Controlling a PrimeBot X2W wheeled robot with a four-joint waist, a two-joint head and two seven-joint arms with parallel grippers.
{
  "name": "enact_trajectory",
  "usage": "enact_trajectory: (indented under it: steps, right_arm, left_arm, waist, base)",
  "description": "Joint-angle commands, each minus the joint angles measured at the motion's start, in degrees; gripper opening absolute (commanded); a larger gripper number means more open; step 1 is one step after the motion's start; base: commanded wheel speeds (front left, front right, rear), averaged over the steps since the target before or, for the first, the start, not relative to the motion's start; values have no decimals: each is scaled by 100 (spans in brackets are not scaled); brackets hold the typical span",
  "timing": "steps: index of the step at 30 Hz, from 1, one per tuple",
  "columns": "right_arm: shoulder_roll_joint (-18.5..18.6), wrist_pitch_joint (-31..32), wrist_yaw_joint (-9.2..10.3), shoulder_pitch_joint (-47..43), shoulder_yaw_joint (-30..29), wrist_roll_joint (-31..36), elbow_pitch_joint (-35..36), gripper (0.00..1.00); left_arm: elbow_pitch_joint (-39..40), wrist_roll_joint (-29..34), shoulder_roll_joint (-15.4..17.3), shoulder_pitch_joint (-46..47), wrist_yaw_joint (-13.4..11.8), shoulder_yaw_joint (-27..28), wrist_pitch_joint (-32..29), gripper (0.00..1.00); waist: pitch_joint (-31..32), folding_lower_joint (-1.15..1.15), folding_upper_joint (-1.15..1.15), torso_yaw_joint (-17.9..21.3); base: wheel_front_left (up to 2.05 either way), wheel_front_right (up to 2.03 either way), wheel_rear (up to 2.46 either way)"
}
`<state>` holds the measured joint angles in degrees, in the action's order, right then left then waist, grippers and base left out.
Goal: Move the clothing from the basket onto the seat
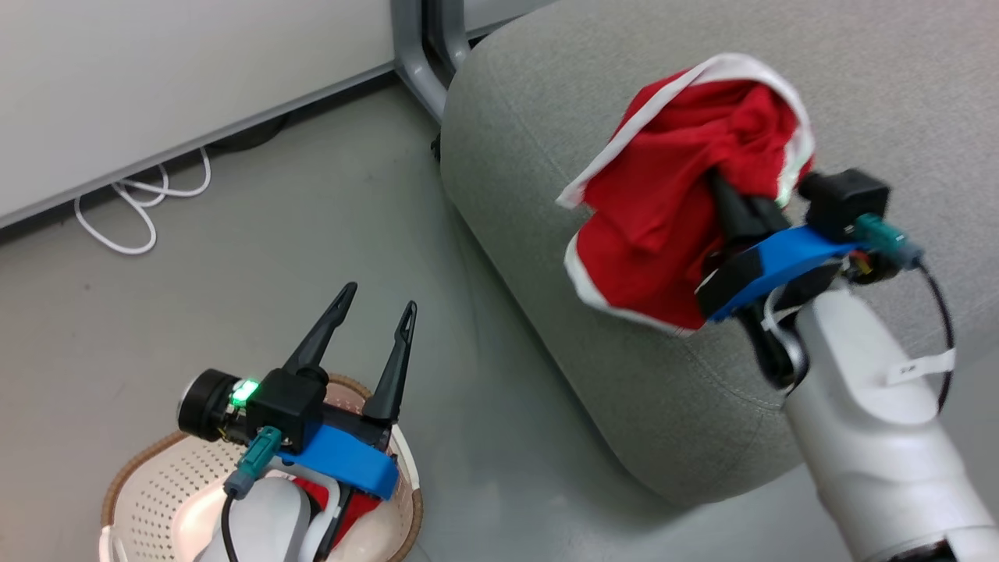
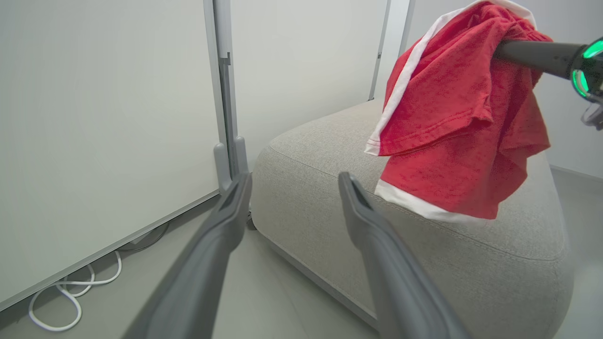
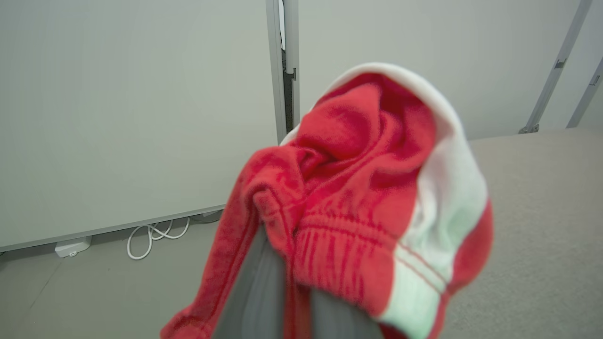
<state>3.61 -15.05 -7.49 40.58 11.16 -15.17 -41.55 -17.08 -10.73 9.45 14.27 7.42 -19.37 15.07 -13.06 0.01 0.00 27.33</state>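
Right gripper point(image 1: 737, 211) clenched on red shorts point(image 1: 671, 195), which hang over the front edge of the grey sofa point(image 1: 585, 101) (contact unclear); the cushion lies directly below. Left gripper point(image 1: 375, 304), fingers spread and empty, hovers above the basket point(image 1: 148, 484).

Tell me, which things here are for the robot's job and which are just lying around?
For the job:
- red garment, held by the shut right gripper above the seat
- basket with more red clothing inside
- open left gripper, near the basket

Just lying about:
- white cable
- grey metal post
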Motion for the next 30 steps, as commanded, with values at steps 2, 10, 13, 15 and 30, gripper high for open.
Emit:
enact_trajectory:
  steps: [2, 10, 13, 15, 30]
  right_arm:
    - [281, -19, -1, 428, -406, 159, -23, 0]
    - [1097, -19, -1, 1217, -1708, 494, 213, 0]
    - [1286, -18, -1, 1319, -2167, 575, 339, 0]
    - [1434, -19, -1, 1302, -2375, 644, 427, 0]
    - [1342, -19, -1, 1052, -3037, 640, -328, 0]
  left_arm:
    - [147, 39, 158, 286, 9, -128, 15, 100]
    - [503, 119, 561, 789, 9, -341, 15, 100]
    - [654, 198, 641, 940, 8, -389, 15, 100]
    - [794, 226, 675, 1060, 8, -445, 15, 100]
    - [1333, 311, 1135, 1231, 8, -587, 14, 100]
  waist:
    - [-544, -1, 0, -317]
    - [-1593, -1, 0, -699]
    - [-1936, -1, 0, -810]
    - [-2138, -1, 0, -892]
    - [-2987, -1, 0, -1010]
  base:
    - [0, 0, 0]
    - [0, 0, 0]
    - [0, 0, 0]
    - [0, 0, 0]
    - [0, 0, 0]
